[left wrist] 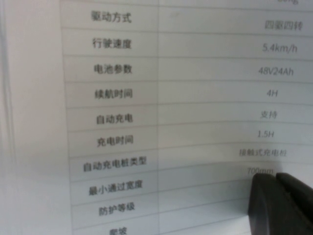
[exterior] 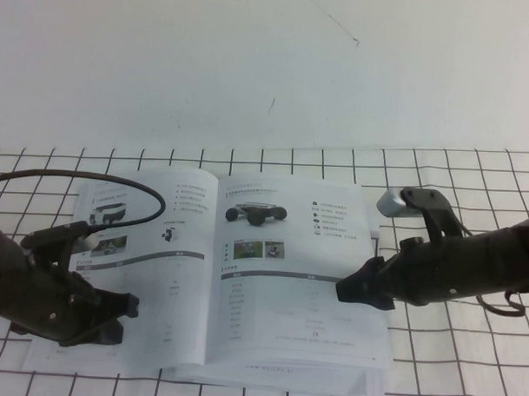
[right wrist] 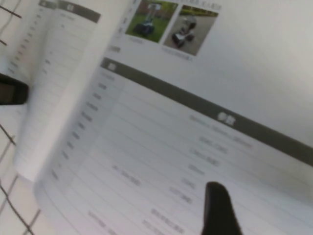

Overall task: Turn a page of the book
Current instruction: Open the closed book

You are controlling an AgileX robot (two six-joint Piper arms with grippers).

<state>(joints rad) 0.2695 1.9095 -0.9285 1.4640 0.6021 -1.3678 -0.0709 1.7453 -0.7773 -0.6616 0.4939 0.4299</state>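
The book (exterior: 211,274) lies open and flat on the gridded table. Its right-hand page (exterior: 289,251) carries a low black vehicle photo, two small photos (right wrist: 168,22) and a grey-banded table. My right gripper (exterior: 348,290) hovers open over that page's outer half, near the grey band. In the right wrist view only one dark finger (right wrist: 217,205) shows above the table rows, with nothing held. My left gripper (exterior: 128,308) is shut, its tips (left wrist: 276,178) resting on the left page's printed table (left wrist: 146,117) near the book's lower left corner.
A black cable (exterior: 117,186) from the left arm loops over the top of the left page. The white cloth with black grid lines (exterior: 467,361) spreads all round the book. A plain white wall (exterior: 269,68) rises behind the table.
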